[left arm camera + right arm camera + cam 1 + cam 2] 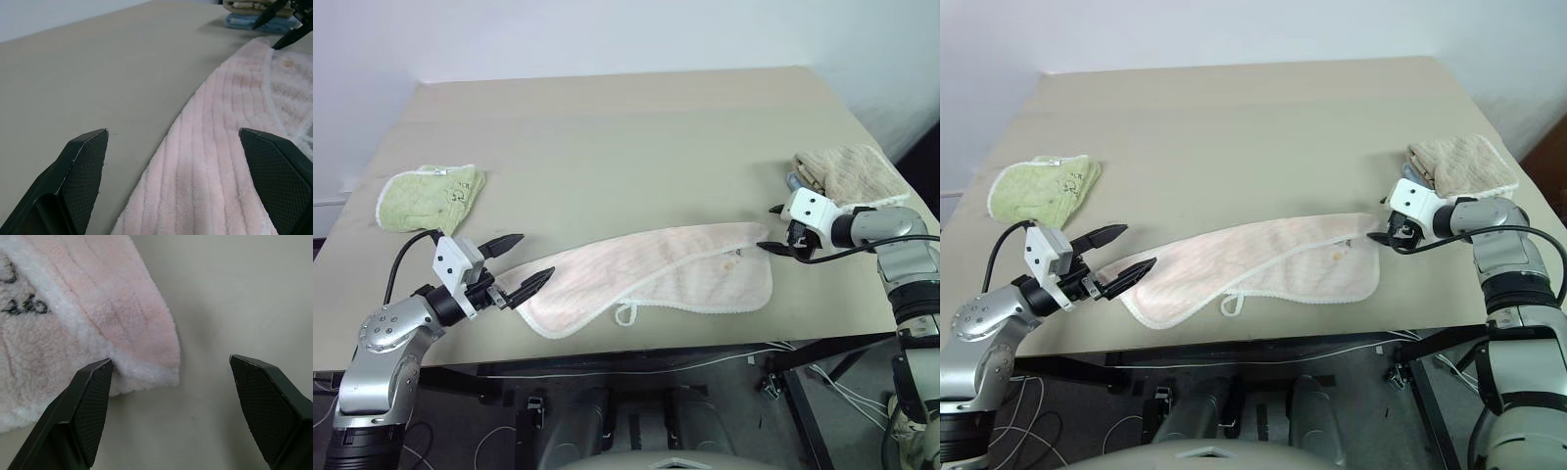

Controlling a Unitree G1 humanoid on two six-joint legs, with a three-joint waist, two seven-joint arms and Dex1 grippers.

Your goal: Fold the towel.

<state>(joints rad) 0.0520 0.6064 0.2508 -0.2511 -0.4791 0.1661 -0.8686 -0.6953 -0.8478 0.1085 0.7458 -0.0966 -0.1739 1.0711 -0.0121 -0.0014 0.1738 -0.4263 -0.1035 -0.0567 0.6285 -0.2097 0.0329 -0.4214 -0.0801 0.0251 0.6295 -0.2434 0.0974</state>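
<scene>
while the towel (651,276) lies near the table (626,127) front edge w/ one part already lapped over, both ends unheld, left gripper (522,271) & right gripper (771,230) jaws spread empty at its ends, so main fold prob still left.

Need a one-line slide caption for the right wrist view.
Open right gripper poised at the folded corner of the pink towel, one finger at its white edging, the other over the bare table.

Silver-grey metal arm shells are seen, white wrist blocks, black cables looped alongside; each hand, left hand (516,262) and right hand (773,229), is tipped with pointed black textured fingers.
</scene>
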